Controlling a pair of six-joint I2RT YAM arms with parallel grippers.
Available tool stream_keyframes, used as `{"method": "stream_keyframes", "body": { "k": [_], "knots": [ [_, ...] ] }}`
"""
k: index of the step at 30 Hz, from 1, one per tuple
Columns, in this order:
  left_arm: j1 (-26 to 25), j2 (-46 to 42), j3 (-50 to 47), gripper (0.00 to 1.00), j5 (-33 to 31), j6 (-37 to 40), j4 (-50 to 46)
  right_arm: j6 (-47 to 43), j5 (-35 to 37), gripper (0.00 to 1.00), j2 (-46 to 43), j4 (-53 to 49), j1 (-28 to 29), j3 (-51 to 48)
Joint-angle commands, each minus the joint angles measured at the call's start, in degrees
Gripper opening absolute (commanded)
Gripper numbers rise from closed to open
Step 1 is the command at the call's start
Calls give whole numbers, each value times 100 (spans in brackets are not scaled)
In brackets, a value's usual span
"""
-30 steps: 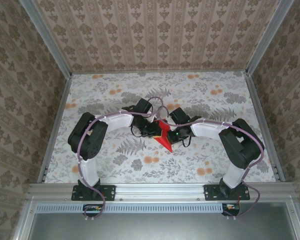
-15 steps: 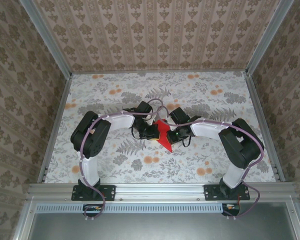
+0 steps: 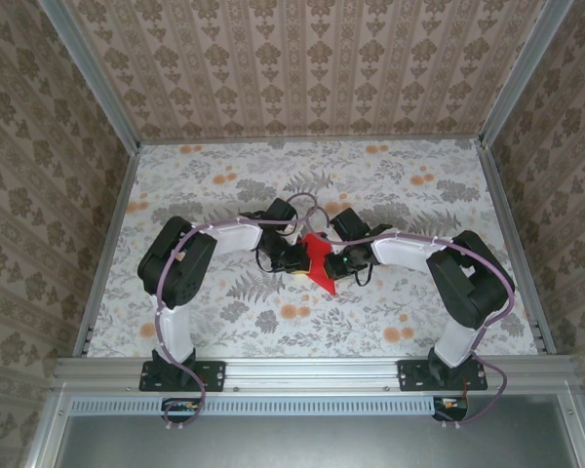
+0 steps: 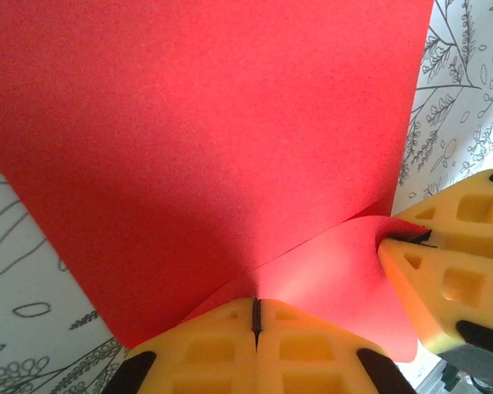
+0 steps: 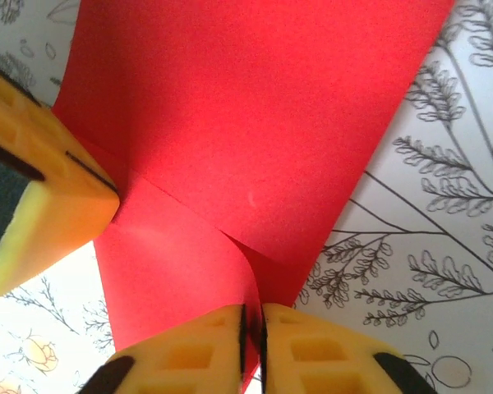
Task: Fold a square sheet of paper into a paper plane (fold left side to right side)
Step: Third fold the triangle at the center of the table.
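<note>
The square sheet of paper (image 3: pixel 319 261), bright red and partly folded, lies mid-table between both grippers, its point toward the near edge. My left gripper (image 3: pixel 298 259) is at its left edge, and in the left wrist view that gripper (image 4: pixel 257 316) is shut on a raised flap of the red paper (image 4: pixel 214 139). My right gripper (image 3: pixel 338 263) is at the paper's right edge. In the right wrist view its jaws (image 5: pixel 253 328) stand a narrow crack apart, with a curled edge of the red paper (image 5: pixel 255 123) between the pads. The other gripper's yellow fingers (image 4: pixel 448 263) (image 5: pixel 41 189) touch the sheet.
A floral tablecloth (image 3: pixel 370 185) covers the table, with metal rails at the left (image 3: pixel 107 244), right (image 3: pixel 512 244) and near (image 3: pixel 312 370) edges. Patterned walls enclose the back and sides. Both arms arch inward over the table's middle.
The left arm moved down slightly with its flap, and the paper now sits lower and flatter. The right jaws have parted a crack.
</note>
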Motion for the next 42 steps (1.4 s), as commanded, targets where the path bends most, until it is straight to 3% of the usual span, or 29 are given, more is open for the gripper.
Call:
{"method": "stream_keyframes", "body": {
  "k": [1,4,7,15,20,42],
  "knots": [
    [18,272,-265,5,-413,39,-307,285,-115,23,-336,-247,-156,192],
    [25,275,-268,5,-418,27,-300,365,-182,31,-702,-439,-210,179],
    [18,266,-257,5,-429,35,-298,514,-460,32,-971,-605,-209,99],
    [16,240,-250,5,-454,27,-302,2107,-1630,11,-1005,163,-46,-549],
    [6,244,-215,5,-464,40,-324,2705,-1577,1,-790,480,125,-558],
    [-24,266,-175,4,-515,72,-360,2607,-1064,1,114,-63,317,2]
  ]
}}
